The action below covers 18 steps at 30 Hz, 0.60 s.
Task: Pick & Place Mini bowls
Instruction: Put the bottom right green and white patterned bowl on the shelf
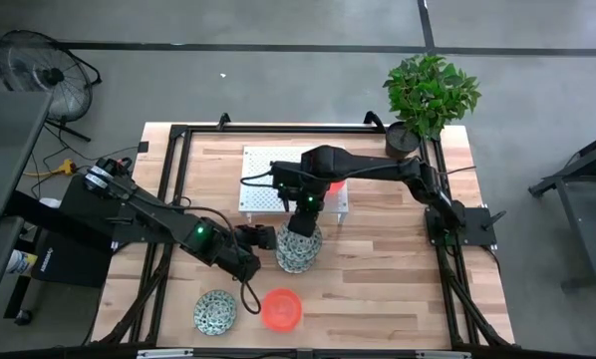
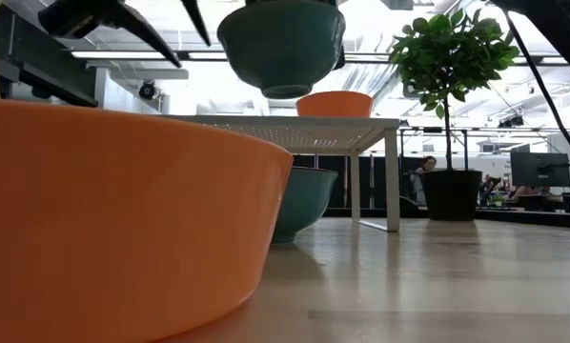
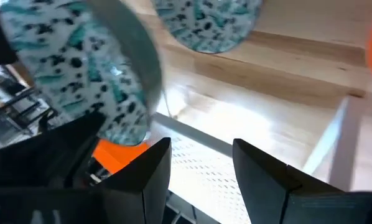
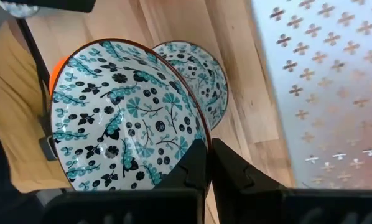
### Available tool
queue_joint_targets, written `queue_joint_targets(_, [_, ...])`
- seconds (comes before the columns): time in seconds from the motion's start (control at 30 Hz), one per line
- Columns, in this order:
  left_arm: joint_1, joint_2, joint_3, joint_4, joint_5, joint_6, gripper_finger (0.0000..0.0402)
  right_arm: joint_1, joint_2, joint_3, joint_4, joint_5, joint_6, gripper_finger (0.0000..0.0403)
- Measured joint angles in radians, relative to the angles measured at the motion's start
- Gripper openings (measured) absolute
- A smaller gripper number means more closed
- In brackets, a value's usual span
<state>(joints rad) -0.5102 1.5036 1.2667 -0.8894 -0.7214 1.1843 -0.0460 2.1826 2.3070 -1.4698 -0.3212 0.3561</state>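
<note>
R gripper (image 4: 204, 163) clamped on rim of speckled bowl (image 4: 120, 118), fingers pinching wall near edge, one inside, one outside. Bowl held up off table, tilted, seen in low view hanging above rack (image 2: 304, 131). Second speckled bowl (image 4: 195, 78) just beyond held one, lower, on table beside rack. Orange bowl (image 1: 333, 183) on rack, under R arm. Third speckled bowl (image 1: 215, 311) and another orange bowl (image 1: 282, 308) well apart from both grippers, near table's front edge.

L gripper (image 3: 201, 171) fingers apart, empty, just beside held bowl, pointing at rack.

Handling, judged: bowls look glazed, stiff, prob ceramic or hard plastic, so slick at rim and no give under fingers. Rim pinch = only narrow contact; bowl hangs off-centre, could swing or slip if arm jerks. If ceramic, chip risk on contact w/ rack or other bowl. Best hold: rim wall, one finger in, one out, as now; body too wide to span. Set down slow, level first, release only once base rests flat.
</note>
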Motion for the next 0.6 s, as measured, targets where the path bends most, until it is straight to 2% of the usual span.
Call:
queue_joint_targets(0.2, [-0.001, 0.0, 0.0, -0.005, 0.045, 0.046, 0.0166, -0.042, 0.0, 0.0, 0.027, -0.003, 0.003, 0.0])
queue_joint_targets(0.6, [-0.001, 0.02, -0.001, 0.048, -0.045, 0.197, 0.0166, -0.062, 0.0, 0.0, 0.054, -0.018, -0.026, 0.0])
